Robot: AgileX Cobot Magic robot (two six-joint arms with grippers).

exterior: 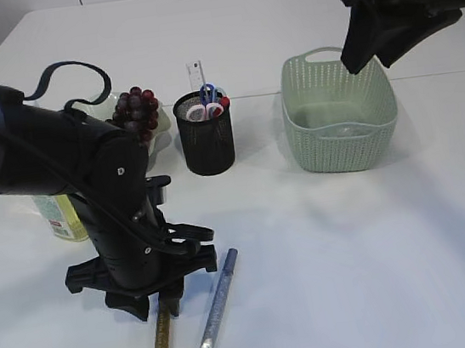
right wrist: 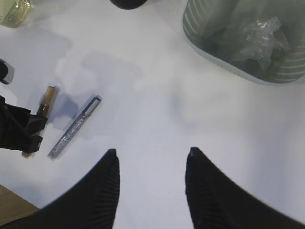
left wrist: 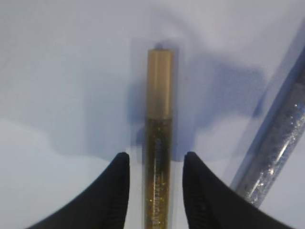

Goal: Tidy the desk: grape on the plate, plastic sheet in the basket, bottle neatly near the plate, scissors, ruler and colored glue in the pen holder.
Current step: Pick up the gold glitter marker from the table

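Gold glue pen point(left wrist: 159, 143) is seen lying between the spread fingers of the left gripper point(left wrist: 156, 191) only in the left wrist view, not pinched; silver glue pen point(left wrist: 281, 138) lies just beside. Crumpled plastic sheet point(right wrist: 259, 33) in the green basket point(right wrist: 209, 47) is shown clearly only by the right wrist view. Right gripper point(right wrist: 150, 186) is held spread, empty. Scissors point(exterior: 208, 102) and ruler point(exterior: 194, 74) are stood in the pen holder point(exterior: 206, 143); grapes point(exterior: 136, 109) are piled on the plate point(exterior: 159, 135); bottle point(exterior: 61, 217) is beside it.
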